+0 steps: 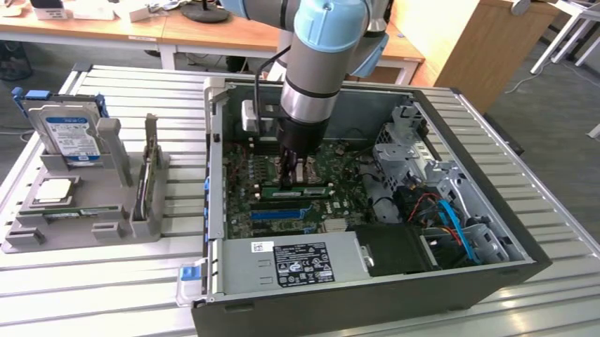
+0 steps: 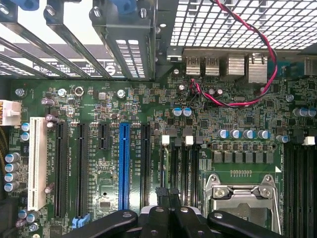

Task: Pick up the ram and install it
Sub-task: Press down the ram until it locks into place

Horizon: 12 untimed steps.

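My gripper [image 1: 292, 180] is deep inside the open computer case [image 1: 375, 302], pointing straight down at the motherboard [image 1: 246, 177]. Its black fingers [image 2: 157, 198] are shut against each other, and I see nothing between them. They hang just over the black memory slots [image 2: 182, 163] beside the CPU socket [image 2: 242, 198]. A long green ram [image 1: 300, 190] lies seated across the board right under the fingertips. A thin green stick [image 1: 145, 184] stands on edge in the grey tray [image 1: 56, 242] at the exterior view's left.
The tray also holds a blue-labelled hard drive [image 1: 72, 133] and a square silver CPU chip [image 1: 55, 191]. Inside the case are a power supply [image 1: 300, 263], a metal drive cage [image 1: 412, 151] and blue cables [image 1: 450, 221]. A red-and-black wire [image 2: 267, 54] loops over the board.
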Each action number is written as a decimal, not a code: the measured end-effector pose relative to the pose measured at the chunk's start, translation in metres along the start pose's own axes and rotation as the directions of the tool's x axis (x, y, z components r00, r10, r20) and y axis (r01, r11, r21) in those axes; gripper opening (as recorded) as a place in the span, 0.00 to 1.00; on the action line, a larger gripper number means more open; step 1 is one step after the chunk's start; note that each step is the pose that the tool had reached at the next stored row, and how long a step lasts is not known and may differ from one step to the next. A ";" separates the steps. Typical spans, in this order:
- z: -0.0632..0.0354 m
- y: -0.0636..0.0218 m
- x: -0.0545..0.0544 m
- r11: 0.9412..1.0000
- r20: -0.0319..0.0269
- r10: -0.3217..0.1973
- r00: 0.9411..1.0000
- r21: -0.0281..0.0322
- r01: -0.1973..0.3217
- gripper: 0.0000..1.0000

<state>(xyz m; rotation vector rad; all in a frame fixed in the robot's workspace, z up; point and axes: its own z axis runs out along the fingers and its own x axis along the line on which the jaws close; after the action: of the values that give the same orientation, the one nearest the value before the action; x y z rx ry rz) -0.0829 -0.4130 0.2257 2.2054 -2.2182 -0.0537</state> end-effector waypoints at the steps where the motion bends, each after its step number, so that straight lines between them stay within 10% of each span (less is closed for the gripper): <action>1: 0.0000 0.0000 0.000 1.000 0.000 0.000 1.000 0.000 0.000 0.11; 12: 0.0018 0.0001 0.000 1.000 0.000 0.000 1.000 0.000 0.000 0.11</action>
<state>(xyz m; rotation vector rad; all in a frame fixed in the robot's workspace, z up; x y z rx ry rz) -0.0830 -0.4130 0.2238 2.2055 -2.2183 -0.0533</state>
